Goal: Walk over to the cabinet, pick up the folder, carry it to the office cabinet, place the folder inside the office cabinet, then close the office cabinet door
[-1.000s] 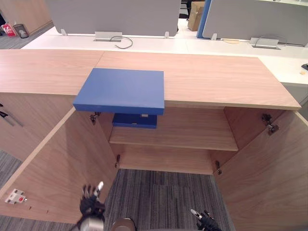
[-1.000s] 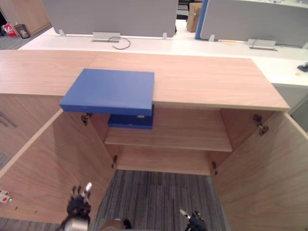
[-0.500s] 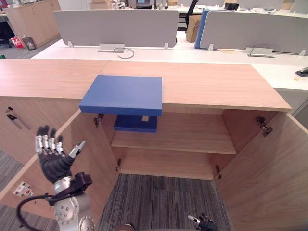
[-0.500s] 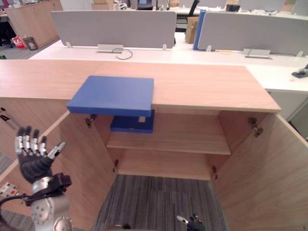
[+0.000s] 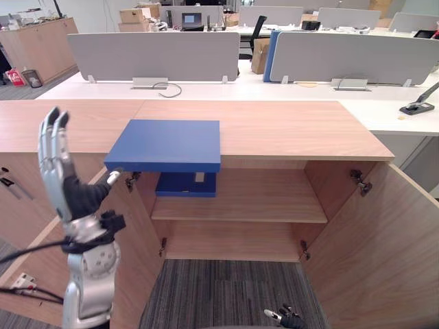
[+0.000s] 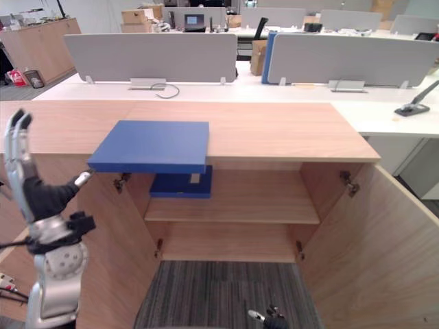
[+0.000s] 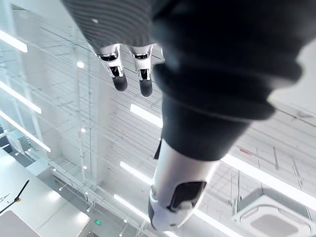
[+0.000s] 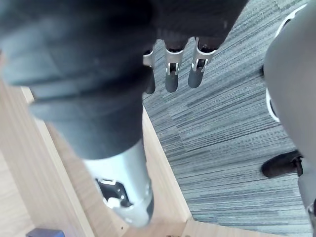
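Upright at the folder's eight o'clock, the left hand shows straight fingers, thumb spread; the right hand hangs relaxed at five o'clock.

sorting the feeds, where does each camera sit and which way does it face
Left eye view: on the head, looking down at the blue folder on the open cabinet; left hand raised.
Right eye view: beside it, sharing that scene; right hand low.
Left wrist view: faces up at ceiling lights; own fingers.
Right wrist view: faces down at carpet; own fingers.
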You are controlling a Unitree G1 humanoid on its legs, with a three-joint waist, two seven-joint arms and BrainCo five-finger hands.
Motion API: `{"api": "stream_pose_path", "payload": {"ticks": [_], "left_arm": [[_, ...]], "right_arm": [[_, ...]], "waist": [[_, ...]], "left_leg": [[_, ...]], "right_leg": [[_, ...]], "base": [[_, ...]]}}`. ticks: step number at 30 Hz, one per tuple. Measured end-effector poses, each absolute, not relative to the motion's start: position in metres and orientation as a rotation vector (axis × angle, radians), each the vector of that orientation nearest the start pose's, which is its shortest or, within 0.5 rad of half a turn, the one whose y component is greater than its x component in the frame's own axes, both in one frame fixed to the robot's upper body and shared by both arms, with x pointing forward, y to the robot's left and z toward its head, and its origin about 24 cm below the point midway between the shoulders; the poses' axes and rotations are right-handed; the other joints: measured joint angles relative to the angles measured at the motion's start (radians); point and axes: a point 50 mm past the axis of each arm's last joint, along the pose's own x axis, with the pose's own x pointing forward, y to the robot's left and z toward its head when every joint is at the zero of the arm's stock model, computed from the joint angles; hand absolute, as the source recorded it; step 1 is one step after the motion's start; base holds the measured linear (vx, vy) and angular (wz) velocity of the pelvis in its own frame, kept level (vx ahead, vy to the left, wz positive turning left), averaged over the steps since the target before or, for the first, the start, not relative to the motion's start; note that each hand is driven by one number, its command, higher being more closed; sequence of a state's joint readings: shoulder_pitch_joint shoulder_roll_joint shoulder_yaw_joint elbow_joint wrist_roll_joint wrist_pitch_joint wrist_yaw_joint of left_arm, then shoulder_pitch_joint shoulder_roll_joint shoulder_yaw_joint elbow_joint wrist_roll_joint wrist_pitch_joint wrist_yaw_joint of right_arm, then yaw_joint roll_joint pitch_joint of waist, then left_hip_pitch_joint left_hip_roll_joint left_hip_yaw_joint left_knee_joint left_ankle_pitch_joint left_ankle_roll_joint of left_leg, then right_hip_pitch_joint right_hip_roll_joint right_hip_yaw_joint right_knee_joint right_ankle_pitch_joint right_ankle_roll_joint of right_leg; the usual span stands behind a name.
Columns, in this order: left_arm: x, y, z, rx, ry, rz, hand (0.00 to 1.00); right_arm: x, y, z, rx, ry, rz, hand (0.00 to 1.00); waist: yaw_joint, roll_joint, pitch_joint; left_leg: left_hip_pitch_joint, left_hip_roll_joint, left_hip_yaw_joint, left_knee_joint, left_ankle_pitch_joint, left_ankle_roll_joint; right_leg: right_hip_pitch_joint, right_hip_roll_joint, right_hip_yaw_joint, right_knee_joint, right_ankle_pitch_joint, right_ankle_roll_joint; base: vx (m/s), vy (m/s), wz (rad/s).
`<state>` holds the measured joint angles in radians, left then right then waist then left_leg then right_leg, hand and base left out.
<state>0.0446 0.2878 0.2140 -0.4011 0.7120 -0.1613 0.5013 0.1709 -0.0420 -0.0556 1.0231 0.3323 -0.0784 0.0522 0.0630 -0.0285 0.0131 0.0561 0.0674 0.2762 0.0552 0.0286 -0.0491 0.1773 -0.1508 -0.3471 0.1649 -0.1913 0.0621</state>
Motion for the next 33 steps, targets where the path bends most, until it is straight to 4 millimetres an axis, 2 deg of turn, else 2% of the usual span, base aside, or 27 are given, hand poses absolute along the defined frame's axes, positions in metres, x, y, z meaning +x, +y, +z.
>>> {"api": "stream_pose_path", "payload": {"ticks": [2,4,9,13,16,22,33], "left_arm": [[0.224,0.233,0.164,1.028,-0.684,0.629,0.00],[0.229,0.235,0.161,1.080,-0.664,0.606,0.00],[0.245,0.229,0.148,1.200,-0.609,0.509,0.00],[0.257,0.225,0.140,1.218,-0.571,0.456,0.00],[0.271,0.229,0.133,1.292,-0.519,0.390,0.00],[0.282,0.239,0.127,1.327,-0.446,0.372,0.00],[0.304,0.244,0.116,1.347,-0.344,0.338,0.00]], "right_arm": [[0.066,-0.179,-0.166,0.313,1.086,-0.276,0.00],[0.067,-0.179,-0.166,0.313,1.085,-0.274,0.00],[0.066,-0.183,-0.166,0.305,1.086,-0.267,0.00],[0.066,-0.184,-0.166,0.299,1.085,-0.262,0.00],[0.068,-0.183,-0.165,0.289,1.080,-0.253,0.00],[0.070,-0.183,-0.164,0.278,1.072,-0.239,0.00],[0.071,-0.185,-0.164,0.291,1.064,-0.263,0.00]], "waist": [[-0.004,0.002,-0.006],[-0.005,0.003,-0.006],[-0.013,0.022,-0.019],[-0.016,0.026,-0.022],[-0.022,0.027,-0.022],[-0.037,0.028,-0.023],[-0.060,0.026,-0.023]], "left_leg": [[0.001,0.007,0.012,0.000,0.002,-0.002],[0.008,0.010,0.018,0.000,0.003,-0.002],[0.021,0.017,0.040,-0.005,0.003,-0.002],[0.035,0.017,0.044,-0.019,0.009,-0.006],[0.051,0.016,0.046,-0.047,0.025,-0.006],[0.066,0.016,0.048,-0.080,0.041,-0.012],[0.075,0.017,0.052,-0.085,0.042,-0.013]], "right_leg": [[-0.005,0.008,0.017,0.000,0.001,-0.003],[-0.004,0.010,0.027,0.000,0.002,-0.003],[-0.014,0.015,0.053,0.002,0.001,-0.005],[-0.014,0.017,0.059,0.009,0.000,-0.006],[-0.015,0.020,0.062,0.008,0.000,-0.007],[-0.015,0.027,0.065,0.002,0.001,-0.008],[-0.007,0.033,0.078,-0.010,0.004,-0.013]], "base": [[0.02,-0.014,-0.16],[0.02,-0.013,-0.17],[-0.03,0.002,-0.13],[-0.03,0.008,-0.06],[-0.04,0.004,-0.03],[-0.01,0.000,-0.01],[0.01,-0.005,-0.03]]}}
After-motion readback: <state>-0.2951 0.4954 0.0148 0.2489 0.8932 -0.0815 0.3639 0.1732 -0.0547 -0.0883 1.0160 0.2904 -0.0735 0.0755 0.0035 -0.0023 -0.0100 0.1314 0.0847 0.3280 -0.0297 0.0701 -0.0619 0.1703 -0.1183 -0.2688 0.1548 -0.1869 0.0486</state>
